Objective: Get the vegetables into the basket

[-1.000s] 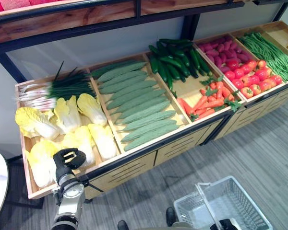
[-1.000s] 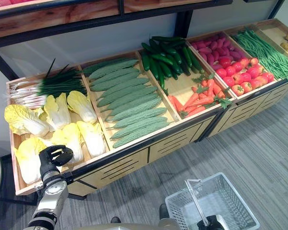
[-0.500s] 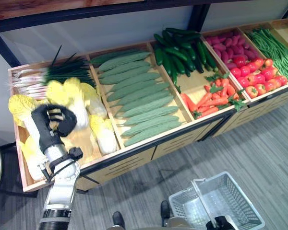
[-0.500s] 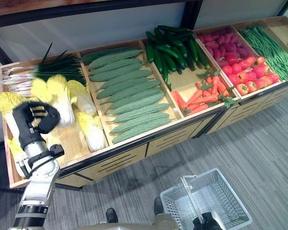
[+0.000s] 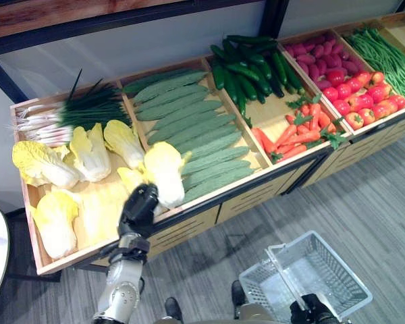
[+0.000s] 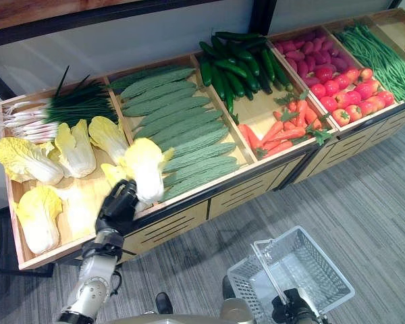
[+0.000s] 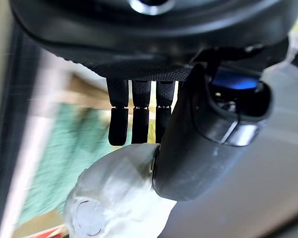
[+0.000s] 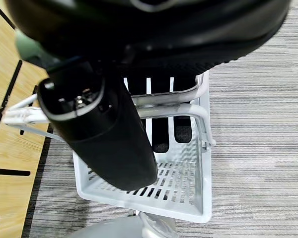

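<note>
— What has the left hand (image 5: 139, 210) got?

— A napa cabbage (image 5: 164, 170). Its fingers (image 7: 133, 119) and thumb are curled round the pale stem end, and the leafy yellow top stands up above the hand, at the near edge of the leftmost bin (image 5: 34, 202), just beside the wooden divider to the gourds.

— And the right hand (image 8: 109, 134)?

— Low at the near right, closed round the handle (image 8: 169, 110) of the white wire basket (image 5: 337, 283). The basket hangs over the grey floor (image 5: 364, 202) in front of the display, and nothing lies in it.

— Where are the other cabbages?

— In that same left bin: three in a row (image 5: 88, 152) towards the far side, with one more (image 5: 52, 223) at the near left and another partly hidden behind the left hand. Behind them, at the far end of the bin, lies a bunch of spring onions (image 5: 67, 118).

— What else is on the display?

— Moving right: a bin of long ridged green gourds (image 5: 185, 131), then one with dark cucumbers (image 5: 253, 67) at the far end and carrots (image 5: 293, 135) at the near end, then purple sweet potatoes (image 5: 317, 57) behind red tomatoes (image 5: 361, 104), and green beans (image 5: 388, 57) at the far right.
</note>
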Available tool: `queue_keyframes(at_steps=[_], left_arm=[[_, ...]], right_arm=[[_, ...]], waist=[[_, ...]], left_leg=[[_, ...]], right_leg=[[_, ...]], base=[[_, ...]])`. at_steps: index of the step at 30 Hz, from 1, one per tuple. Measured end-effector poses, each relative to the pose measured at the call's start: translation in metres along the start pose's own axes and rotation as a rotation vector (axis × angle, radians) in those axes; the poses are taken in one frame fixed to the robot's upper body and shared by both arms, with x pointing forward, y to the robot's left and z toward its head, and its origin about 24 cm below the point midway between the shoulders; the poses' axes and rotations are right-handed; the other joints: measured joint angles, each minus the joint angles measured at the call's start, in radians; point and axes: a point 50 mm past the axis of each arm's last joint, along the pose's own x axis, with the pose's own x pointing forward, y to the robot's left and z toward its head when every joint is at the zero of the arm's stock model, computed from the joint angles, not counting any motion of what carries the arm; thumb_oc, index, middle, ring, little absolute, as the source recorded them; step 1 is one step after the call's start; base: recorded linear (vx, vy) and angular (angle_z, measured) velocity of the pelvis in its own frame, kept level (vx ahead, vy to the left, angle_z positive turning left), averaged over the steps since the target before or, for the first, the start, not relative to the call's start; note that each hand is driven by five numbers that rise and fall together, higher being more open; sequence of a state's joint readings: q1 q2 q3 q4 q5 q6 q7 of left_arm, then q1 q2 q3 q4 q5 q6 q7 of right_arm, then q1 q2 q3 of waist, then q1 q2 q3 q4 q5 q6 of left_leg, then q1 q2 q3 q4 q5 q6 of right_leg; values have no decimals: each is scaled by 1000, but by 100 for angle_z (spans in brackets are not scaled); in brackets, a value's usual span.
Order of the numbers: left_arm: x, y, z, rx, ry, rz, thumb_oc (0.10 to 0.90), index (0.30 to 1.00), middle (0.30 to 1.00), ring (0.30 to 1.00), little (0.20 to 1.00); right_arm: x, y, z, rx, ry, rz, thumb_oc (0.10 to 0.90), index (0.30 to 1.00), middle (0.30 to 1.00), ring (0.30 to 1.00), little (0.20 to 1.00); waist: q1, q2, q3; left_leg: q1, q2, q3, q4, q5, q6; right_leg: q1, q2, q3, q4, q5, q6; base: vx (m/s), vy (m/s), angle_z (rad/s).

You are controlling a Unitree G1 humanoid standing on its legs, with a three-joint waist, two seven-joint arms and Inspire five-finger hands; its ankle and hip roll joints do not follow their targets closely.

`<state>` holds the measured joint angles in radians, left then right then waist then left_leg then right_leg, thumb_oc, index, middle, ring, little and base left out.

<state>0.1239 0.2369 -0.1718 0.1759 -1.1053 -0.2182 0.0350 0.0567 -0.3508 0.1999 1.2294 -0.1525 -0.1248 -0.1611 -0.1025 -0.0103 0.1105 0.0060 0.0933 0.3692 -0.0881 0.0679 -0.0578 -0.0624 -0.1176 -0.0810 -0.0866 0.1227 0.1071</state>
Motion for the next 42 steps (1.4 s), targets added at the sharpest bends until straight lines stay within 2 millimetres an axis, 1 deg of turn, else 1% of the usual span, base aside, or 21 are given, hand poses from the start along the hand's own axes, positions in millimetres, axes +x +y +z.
queue_keyframes(at_steps=[17, 19, 21, 22, 23, 24, 25, 27, 28, 29, 30, 32, 33, 34, 35, 37, 38, 39, 40, 41, 42], left_arm=[[0, 2, 3, -69, -12, -19, 400, 300, 300, 300, 300], [1, 2, 8, -48, -15, -46, 400, 300, 300, 300, 300], [7, -6, 13, -38, -29, -92, 400, 300, 300, 300, 300], [12, -13, 13, -16, -14, -128, 400, 300, 300, 300, 300], [14, -17, 14, -4, -9, -149, 400, 300, 300, 300, 300], [14, -17, 14, -4, -9, -151, 400, 300, 300, 300, 300], [16, -20, 15, 11, -13, -165, 400, 300, 300, 300, 300], [21, -23, 24, 48, -24, -190, 400, 300, 300, 300, 300], [23, -23, 30, 51, -42, -194, 400, 300, 300, 300, 300], [26, -28, 32, 50, -51, -216, 400, 300, 300, 300, 300], [28, -32, 32, 42, -53, -233, 400, 300, 300, 300, 300], [27, -33, 30, 34, -53, -241, 400, 300, 300, 300, 300], [27, -31, 31, 34, -55, -235, 400, 300, 300, 300, 300], [26, -30, 29, 36, -50, -231, 400, 300, 300, 300, 300], [26, -30, 30, 40, -48, -234, 400, 300, 300, 300, 300], [23, -23, 32, 51, -48, -213, 400, 300, 300, 300, 300], [22, -21, 32, 53, -44, -206, 400, 300, 300, 300, 300], [22, -22, 31, 54, -43, -212, 400, 300, 300, 300, 300], [20, -18, 33, 62, -52, -199, 400, 300, 300, 300, 300], [18, -14, 35, 62, -60, -180, 400, 300, 300, 300, 300], [19, -15, 34, 54, -60, -182, 400, 300, 300, 300, 300]], right_arm=[[-2, 2, -5, -9, 13, 5, 400, 300, 300, 300, 300], [-1, 2, -2, -8, 2, 9, 400, 300, 300, 300, 300], [0, 4, 2, 0, -5, 13, 400, 300, 300, 300, 300], [2, 0, 6, 19, -12, -1, 400, 300, 300, 300, 300], [2, -1, 5, 35, -13, -11, 400, 300, 300, 300, 300], [1, -1, 3, 35, -6, -10, 400, 300, 300, 300, 300], [1, -2, 2, 81, -7, -23, 400, 300, 300, 300, 300], [3, -7, 12, 117, -32, -45, 400, 300, 300, 300, 300], [5, -4, 18, 118, -33, -35, 400, 300, 300, 300, 300], [5, -2, 20, 121, -39, -26, 400, 300, 300, 300, 300], [4, 0, 16, 131, -16, -23, 400, 300, 300, 300, 300], [3, 2, 7, 134, 27, -17, 400, 300, 300, 300, 300], [3, 2, 7, 134, 33, -19, 400, 300, 300, 300, 300], [3, 1, 4, 131, 42, -22, 400, 300, 300, 300, 300], [2, 2, 0, 128, 50, -21, 400, 300, 300, 300, 300], [2, 1, 0, 122, 52, -19, 400, 300, 300, 300, 300], [1, 2, 0, 117, 47, -17, 400, 300, 300, 300, 300], [1, 3, -1, 114, 49, -15, 400, 300, 300, 300, 300], [0, 5, -3, 107, 55, -8, 400, 300, 300, 300, 300], [-2, 11, -7, 108, 66, 6, 400, 300, 300, 300, 300], [-3, 10, -11, 93, 75, 5, 400, 300, 300, 300, 300]], waist=[[-3, 2, -27], [1, -13, -23], [2, -48, -2], [-11, -67, 22], [-25, -94, 51], [-28, -97, 56], [-56, -107, 71], [-75, -114, 94], [-83, -114, 103], [-82, -107, 109], [-76, -99, 114], [-53, -81, 123], [-27, -68, 131], [-14, -61, 134], [-24, -62, 133], [2, -62, 133], [-7, -59, 129], [-15, -63, 123], [-2, -65, 113], [2, -70, 96], [1, -68, 85]], left_leg=[[14, 0, 13, 0, -2, 2], [9, 7, 43, 19, -10, 1], [-61, 24, 48, 126, -40, 2], [-63, 24, 60, 131, -55, 6], [-45, -11, 92, 100, -70, 20], [-43, -20, 94, 96, -70, 23], [-47, -54, 115, 101, -80, 48], [-49, -74, 160, 93, -87, 72], [-48, -75, 201, 90, -93, 87], [-53, -72, 222, 84, -97, 101], [-49, -73, 237, 71, -93, 107], [-42, -54, 288, 62, -82, 131], [-36, -31, 320, 64, -86, 133], [-28, -23, 337, 64, -85, 131], [-24, -26, 343, 66, -86, 127], [17, -27, 396, 37, -75, 103], [25, -23, 397, 38, -86, 92], [27, -22, 410, 43, -76, 69], [32, -2, 438, 61, -73, 53], [31, 29, 443, 85, -73, 44], [30, 53, 431, 101, -71, 43]], right_leg=[[6, 2, 17, 0, 1, 0], [-8, 8, 48, 1, -1, 5], [-52, 4, 60, 29, 4, 3], [-65, 5, 78, 36, 19, -4], [-73, -28, 89, 36, 18, 11], [-74, -37, 88, 36, 21, 14], [-112, -55, 108, 77, 54, 41], [-150, -70, 150, 83, 88, 81], [-162, -75, 142, 48, 155, 94], [-169, -77, 72, 31, 175, 93], [-169, -82, -2, 54, 157, 82], [-168, -80, -110, 178, 60, 57], [-188, -81, -171, 295, -27, 39], [-176, -79, -190, 352, -74, 40], [-139, -70, -181, 313, -78, 42], [-139, -67, -189, 309, -79, 36], [-126, -61, -177, 296, -89, 30], [-116, -60, -187, 267, -110, 14], [-104, -48, -216, 223, -106, -15], [-84, -11, -202, 183, -79, -47], [-67, 13, -193, 152, -70, -59]], base=[[1, 1, -2], [-88, 40, -35], [-63, 158, -26], [-87, 324, -42], [-42, 376, -39], [-77, 362, -33], [-43, 206, -30], [-102, 145, -75], [-100, 176, -96], [-97, 155, -84], [-185, 221, -61], [-141, 159, -71], [-57, 92, -94], [-57, 94, -59], [-29, 48, -45], [6, -27, -58], [12, -137, -46], [29, -240, -38], [38, -324, -54], [18, -338, -74], [-10, -290, -46]])
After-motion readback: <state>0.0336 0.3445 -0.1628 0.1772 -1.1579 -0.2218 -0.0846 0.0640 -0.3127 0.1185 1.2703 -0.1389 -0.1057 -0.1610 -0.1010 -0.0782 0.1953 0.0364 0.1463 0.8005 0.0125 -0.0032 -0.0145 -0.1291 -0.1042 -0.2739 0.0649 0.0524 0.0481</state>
